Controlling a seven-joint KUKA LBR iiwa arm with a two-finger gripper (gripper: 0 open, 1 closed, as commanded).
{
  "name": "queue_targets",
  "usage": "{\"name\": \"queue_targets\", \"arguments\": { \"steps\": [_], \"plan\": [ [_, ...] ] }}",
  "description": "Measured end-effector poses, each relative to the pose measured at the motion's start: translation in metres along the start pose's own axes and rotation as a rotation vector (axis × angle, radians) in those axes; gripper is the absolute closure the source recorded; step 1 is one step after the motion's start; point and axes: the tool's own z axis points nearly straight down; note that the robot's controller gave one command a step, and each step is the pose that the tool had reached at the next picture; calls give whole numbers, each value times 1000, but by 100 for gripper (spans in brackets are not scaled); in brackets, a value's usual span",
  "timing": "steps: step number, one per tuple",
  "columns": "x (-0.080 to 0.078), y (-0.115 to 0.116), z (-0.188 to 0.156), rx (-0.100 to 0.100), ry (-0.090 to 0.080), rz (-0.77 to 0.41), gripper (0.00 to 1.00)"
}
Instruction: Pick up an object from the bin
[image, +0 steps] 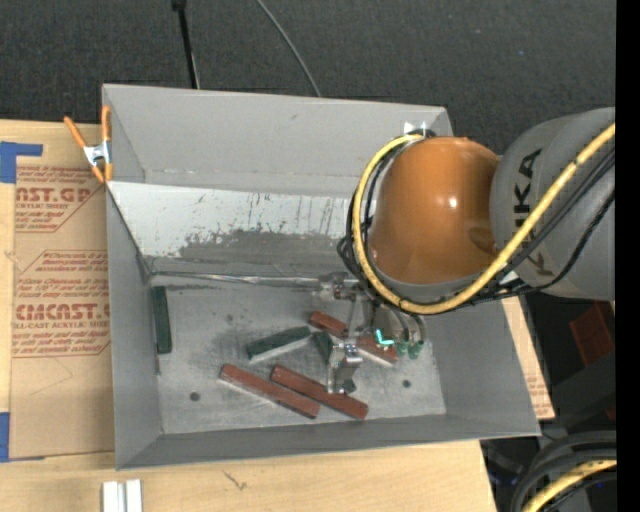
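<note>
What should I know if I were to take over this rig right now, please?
Gripper: low in the bin, right of centre, among loose bars; no bar visibly held.
Things: a red-brown bar just behind it, a dark green bar to its left, two red-brown bars in front, another green bar by the left wall.
Done: nothing lifted yet.
Left: grasp one bar, probably one of those nearest, and lift it clear.

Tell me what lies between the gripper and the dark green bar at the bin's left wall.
In the camera view, a slanted dark green stick lies there, nearer the gripper; otherwise bare bin floor.
</note>
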Motion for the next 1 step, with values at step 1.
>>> {"name": "queue_targets", "arguments": {
  "steps": [1],
  "plan": [
    [-2,0,-4,-1,-8,2,0]
  ]
}}
